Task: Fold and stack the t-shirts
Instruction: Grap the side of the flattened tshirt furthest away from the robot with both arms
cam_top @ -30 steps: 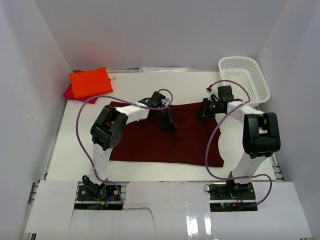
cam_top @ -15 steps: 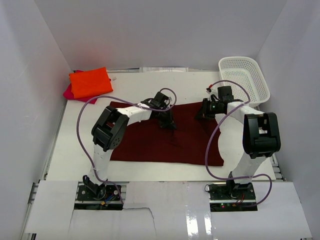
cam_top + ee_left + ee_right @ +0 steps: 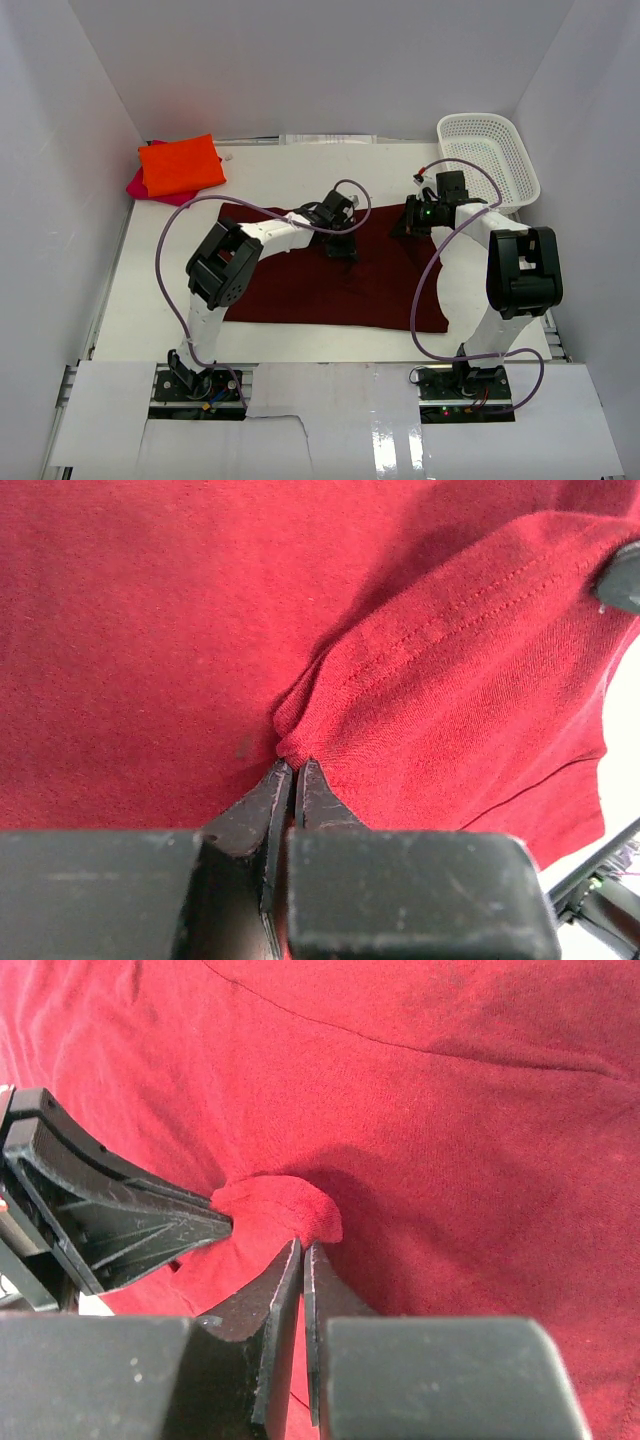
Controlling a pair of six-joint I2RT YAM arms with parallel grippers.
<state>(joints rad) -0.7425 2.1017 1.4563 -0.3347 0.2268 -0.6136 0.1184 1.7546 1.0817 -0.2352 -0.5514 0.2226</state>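
Maroon t-shirt point(image 3: 330, 290) lies spread flat across the near middle of the counter point(image 3: 150, 310). Its long axis runs from 9 to 3 o'clock, and its near hem lies loose at 6 o'clock. Both of your holds sit in from the far edge. Your left pincer point(image 3: 293, 767) is clamped on a raised pinch of cloth near the shirt's middle, and your right pincer point(image 3: 302, 1247) is closed on another pucker toward the 2 o'clock corner. From either pincer the body of the shirt stretches toward 6 o'clock, so I judge the coming fold draws that edge toward you. Farther off, at 10 o'clock, the orange t-shirt point(image 3: 180, 163) rests folded on the magenta-pink t-shirt point(image 3: 137, 184); your left pincer is the nearer to that stack. At 2 o'clock stands the basket point(image 3: 490, 150).
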